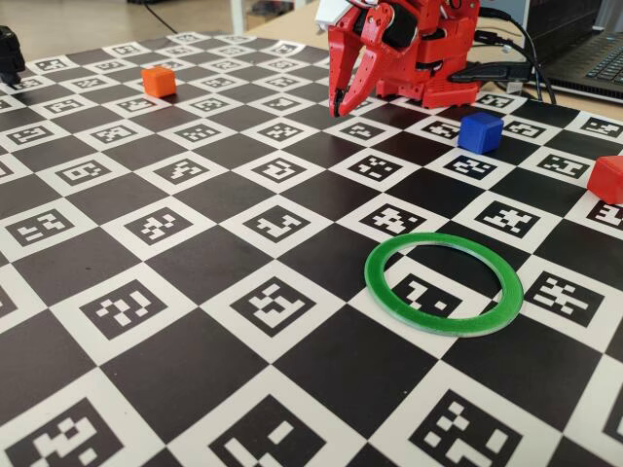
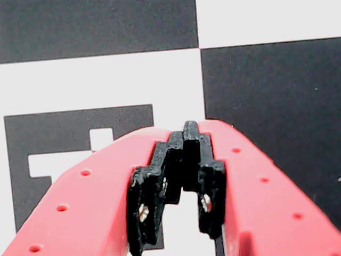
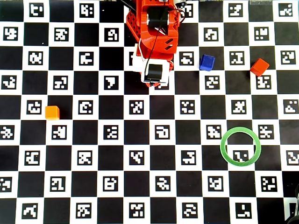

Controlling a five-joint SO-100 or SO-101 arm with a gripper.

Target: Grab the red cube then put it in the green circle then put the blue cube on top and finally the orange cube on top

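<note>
Checkered table (image 3: 93, 140) with black and white squares, each white one printed with a small black marker, carries everything here. At its far edge in the overhead view stands the red arm (image 3: 156, 28), folded down over its own base, with the claw (image 1: 339, 100) pointing at the surface just in front of that base; in the wrist view the claw (image 2: 184, 160) has its black-tipped fingers (image 2: 154, 186) pressed together with nothing between them, hovering over a white marker square. The red cube (image 3: 259, 67) sits near the far right corner of the table in the overhead view, and in the fixed view the red cube (image 1: 608, 179) is cut by the right edge of the picture. The blue cube (image 3: 207, 62) lies between the arm's base and the red one, apart from both; the fixed view shows the blue cube (image 1: 480, 132) resting flat on a black square. The orange cube (image 3: 52, 112) sits alone toward the left edge, well apart from the others, seen also in the fixed view as the orange cube (image 1: 159, 81). The green circle (image 3: 240, 146) lies flat toward the right edge, nearer the front than the cubes, and its open centre holds only the table's pattern, as the green circle (image 1: 444, 283) in the fixed view confirms.
</note>
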